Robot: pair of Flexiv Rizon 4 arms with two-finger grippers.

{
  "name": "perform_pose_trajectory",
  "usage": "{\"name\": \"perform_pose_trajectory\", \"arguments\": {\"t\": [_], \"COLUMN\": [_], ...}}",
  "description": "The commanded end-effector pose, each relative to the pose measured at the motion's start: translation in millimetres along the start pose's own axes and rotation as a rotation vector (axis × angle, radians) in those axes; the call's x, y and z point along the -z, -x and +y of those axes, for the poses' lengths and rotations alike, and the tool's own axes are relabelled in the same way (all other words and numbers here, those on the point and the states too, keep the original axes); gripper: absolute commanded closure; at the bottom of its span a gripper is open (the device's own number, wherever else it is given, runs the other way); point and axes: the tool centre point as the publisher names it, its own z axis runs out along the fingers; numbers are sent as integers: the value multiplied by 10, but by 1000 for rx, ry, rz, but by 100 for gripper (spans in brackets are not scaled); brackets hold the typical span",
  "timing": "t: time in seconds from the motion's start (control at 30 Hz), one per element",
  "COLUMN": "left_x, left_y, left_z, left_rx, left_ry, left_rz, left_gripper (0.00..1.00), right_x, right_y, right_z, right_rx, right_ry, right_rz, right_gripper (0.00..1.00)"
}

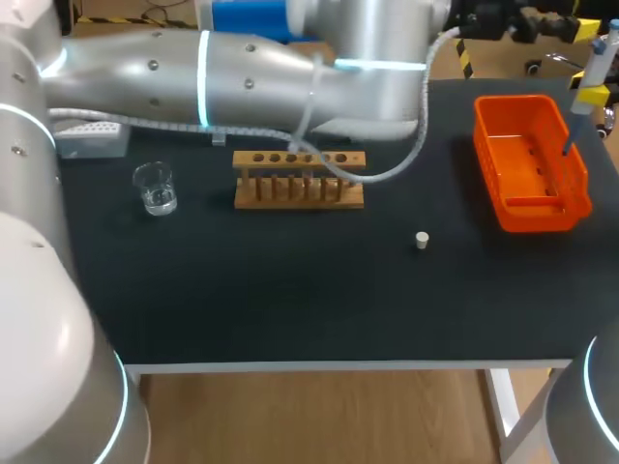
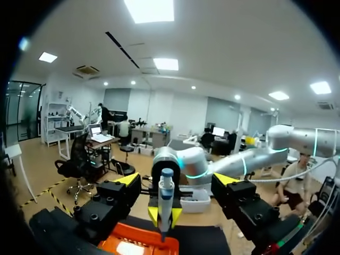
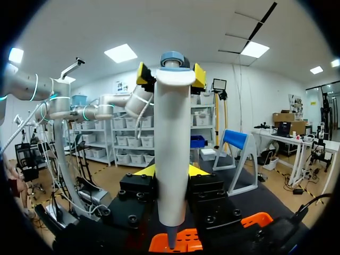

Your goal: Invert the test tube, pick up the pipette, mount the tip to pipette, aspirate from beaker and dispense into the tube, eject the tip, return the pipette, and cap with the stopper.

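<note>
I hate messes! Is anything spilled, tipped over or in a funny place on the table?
Nothing is spilled or tipped. The clear glass beaker and wooden tube rack stand upright. Only the small white stopper sits alone on the black table, apart from the rack.

Pipetting set on the counter (image 1: 290, 300).
White, blue-capped pipette (image 3: 172, 159) upright in right hand (image 3: 171, 75) above orange tray (image 1: 542, 215); clear beaker (image 1: 155, 187) left of wooden rack (image 1: 298, 179); small white stopper (image 1: 422, 240) standing alone, nearer counter front.
</note>
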Motion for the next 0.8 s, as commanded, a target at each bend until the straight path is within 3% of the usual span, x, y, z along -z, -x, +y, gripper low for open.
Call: {"name": "perform_pose_trajectory", "arguments": {"t": [0.03,0.27,0.6,0.8], "left_x": [323,498,820,820], "left_y": [-118,-235,-601,-601], "left_z": [27,200,509,509], "left_rx": [13,60,92,92], "left_ry": [105,100,37,37], "left_rz": [-9,-56,-169,-169], "left_gripper": [0,0,0,0], "right_x": [6,6,6,6], "right_y": [2,2,2,2], "right_z": [8,8,8,8], "right_rx": [0,0,0,0], "right_ry": [-3,-3,-3,-3], "right_rz": [2,2,2,2], "right_gripper": [100,100,100,100]}}
